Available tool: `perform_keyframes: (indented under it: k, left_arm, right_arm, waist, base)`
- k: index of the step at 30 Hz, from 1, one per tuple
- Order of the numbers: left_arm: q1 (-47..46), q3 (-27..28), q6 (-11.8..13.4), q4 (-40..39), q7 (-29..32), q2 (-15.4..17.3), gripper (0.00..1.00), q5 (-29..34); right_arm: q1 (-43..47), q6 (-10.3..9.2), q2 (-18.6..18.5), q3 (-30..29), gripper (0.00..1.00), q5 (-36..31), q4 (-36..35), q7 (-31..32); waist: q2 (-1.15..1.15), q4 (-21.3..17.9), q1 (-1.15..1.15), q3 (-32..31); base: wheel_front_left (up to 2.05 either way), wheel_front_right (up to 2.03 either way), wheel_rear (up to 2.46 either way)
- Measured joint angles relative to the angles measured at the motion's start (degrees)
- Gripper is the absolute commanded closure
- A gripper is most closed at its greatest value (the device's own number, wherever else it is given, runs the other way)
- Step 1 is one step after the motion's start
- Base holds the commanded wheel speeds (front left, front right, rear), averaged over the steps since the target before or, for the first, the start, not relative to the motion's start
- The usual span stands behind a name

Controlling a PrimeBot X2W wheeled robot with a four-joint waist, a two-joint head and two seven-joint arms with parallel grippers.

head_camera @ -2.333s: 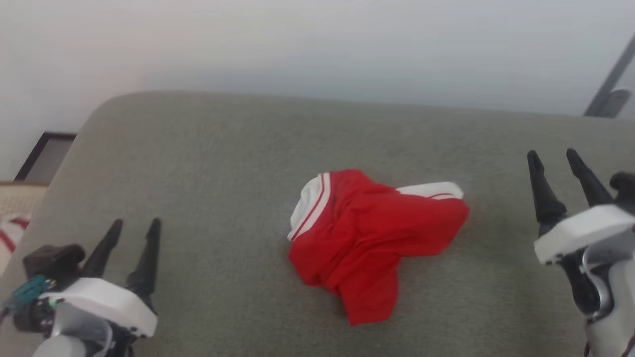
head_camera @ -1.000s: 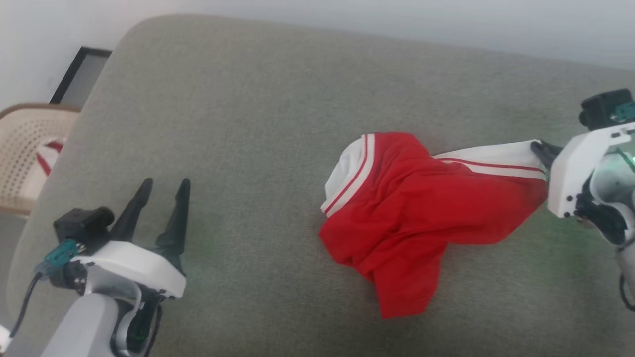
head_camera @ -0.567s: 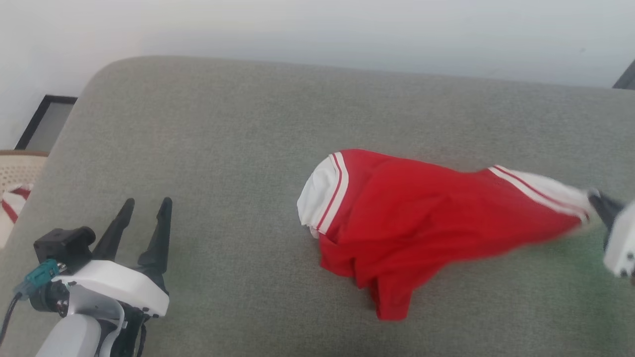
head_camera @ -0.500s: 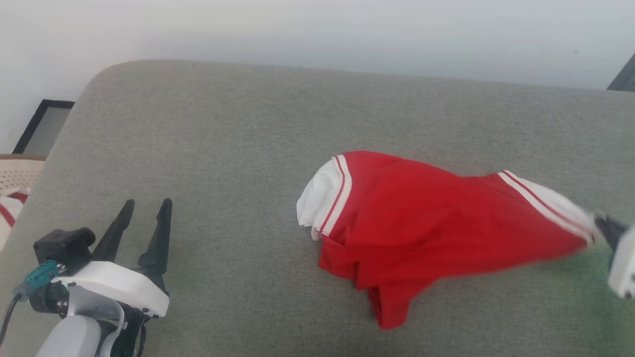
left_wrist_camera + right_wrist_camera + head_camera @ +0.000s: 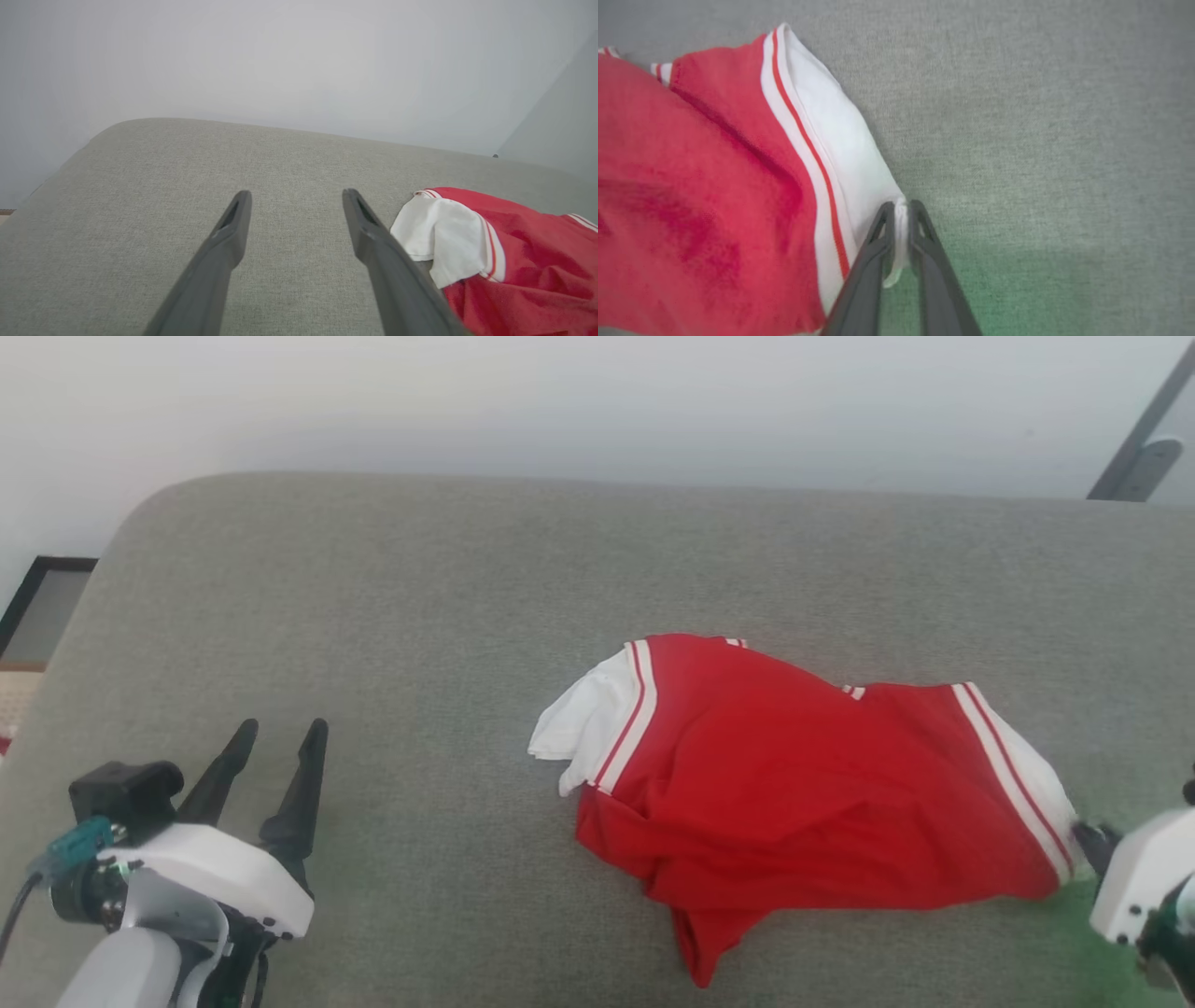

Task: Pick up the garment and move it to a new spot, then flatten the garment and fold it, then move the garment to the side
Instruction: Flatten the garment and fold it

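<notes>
Garment in right gripper (seemingly tight)

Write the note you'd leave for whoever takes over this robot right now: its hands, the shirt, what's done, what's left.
Right gripper: jaws shut on the edge of the garment, at one white sleeve.
Left gripper: jaws open, empty, over the grey cushion, apart from the garment on its right.
The garment lies rumpled on the cushion.
Done: sleeve gripped.
Left: flatten, fold, move aside.
</notes>
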Motion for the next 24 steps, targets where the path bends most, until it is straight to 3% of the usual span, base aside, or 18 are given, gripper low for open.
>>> perform_keyframes:
  k: [11,24]
  left_arm:
    - [-8.0,-3.7,-2.8,-1.8,13.9,3.5,0.00,-2.8]
    - [-20.8,-12.1,-4.5,4.0,37.0,3.8,0.00,-6.7]
  right_arm:
    - [-3.9,0.00,0.8,1.3,0.00,-0.3,-6.3,-6.1]
    - [-5.7,-0.01,7.5,-0.8,0.00,-4.8,-18.4,-20.7]
  waist:
    - [0.00,-4.0,0.00,-1.0]
    - [0.00,-11.0,0.00,0.9]
  base:
    - [0.00,0.00,0.00]
    - [0.00,0.00,0.00]
